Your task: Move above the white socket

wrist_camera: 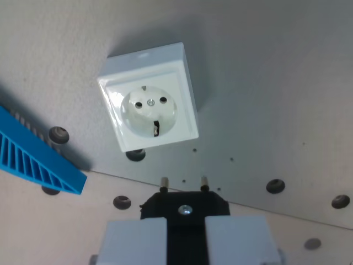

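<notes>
Wrist view: end effector (185, 234) clamped on black plug (185, 205); white socket (150, 99) beyond, unobstructed; blue grille (33, 157) at left on bench (276, 83).

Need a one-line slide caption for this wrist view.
Tool gripping a black two-pin plug below the white square wall socket, blue ribbed plastic part at the wrist view's left.

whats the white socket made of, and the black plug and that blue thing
White socket: looks like glossy moulded plastic, with soft highlights on its smooth face. Black plug, shut between the end effector fingers: matte black plastic body, with two pins that look like metal. Blue thing: seems matte ribbed plastic, evenly coloured with slots; what it is cannot be told.
</notes>
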